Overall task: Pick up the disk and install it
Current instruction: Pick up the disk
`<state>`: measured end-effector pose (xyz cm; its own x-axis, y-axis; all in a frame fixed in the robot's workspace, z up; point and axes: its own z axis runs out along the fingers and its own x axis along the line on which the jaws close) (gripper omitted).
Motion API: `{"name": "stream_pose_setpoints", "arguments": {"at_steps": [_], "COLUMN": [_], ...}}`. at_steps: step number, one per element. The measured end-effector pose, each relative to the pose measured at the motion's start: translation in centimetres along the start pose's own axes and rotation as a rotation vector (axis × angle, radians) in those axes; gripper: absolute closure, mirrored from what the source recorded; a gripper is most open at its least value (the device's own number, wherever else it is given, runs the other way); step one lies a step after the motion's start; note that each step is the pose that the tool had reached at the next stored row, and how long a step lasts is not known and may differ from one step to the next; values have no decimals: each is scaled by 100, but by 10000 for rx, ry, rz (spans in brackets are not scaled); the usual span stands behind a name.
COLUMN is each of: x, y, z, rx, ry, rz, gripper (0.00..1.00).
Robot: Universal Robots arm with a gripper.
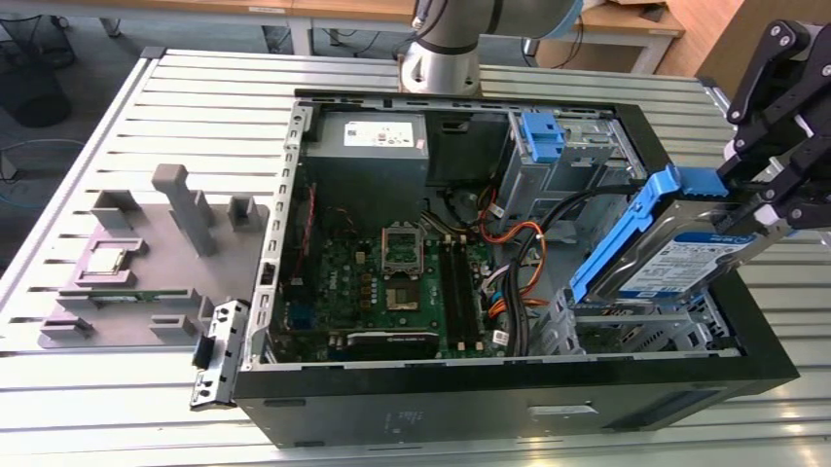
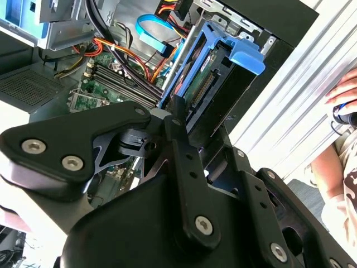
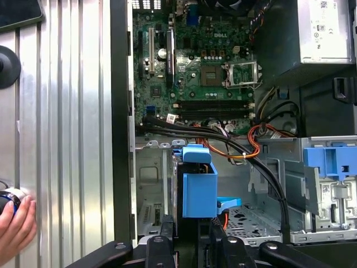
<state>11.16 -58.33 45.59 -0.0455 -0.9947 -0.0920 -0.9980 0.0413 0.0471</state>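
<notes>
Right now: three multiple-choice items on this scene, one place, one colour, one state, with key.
1. Where is the disk?
A. on the grey fixture
B. above the drive cage
C. on the motherboard
2. Its carrier's colour?
A. blue
B. red
C. green
3. The disk's state?
A. flat on the table
B. seated level in the cage
C. tilted, held by the gripper
Key: 1 B, it hangs over the cage at the exterior view's right; 2 A, bright blue in both wrist views; 3 C, it slants with the gripper shut on it.

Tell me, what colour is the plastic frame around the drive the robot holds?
Bright blue. The frame around the drive shows best in the exterior view.
</notes>
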Motion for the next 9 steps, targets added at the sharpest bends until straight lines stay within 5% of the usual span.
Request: {"name": "stream_pose_setpoints", "arguments": {"at_steps": [9], "x": [2], "y": [-1], "z": [17], "rx": [3], "ry": [-2], "rz": [-1], "gripper": [65]}}
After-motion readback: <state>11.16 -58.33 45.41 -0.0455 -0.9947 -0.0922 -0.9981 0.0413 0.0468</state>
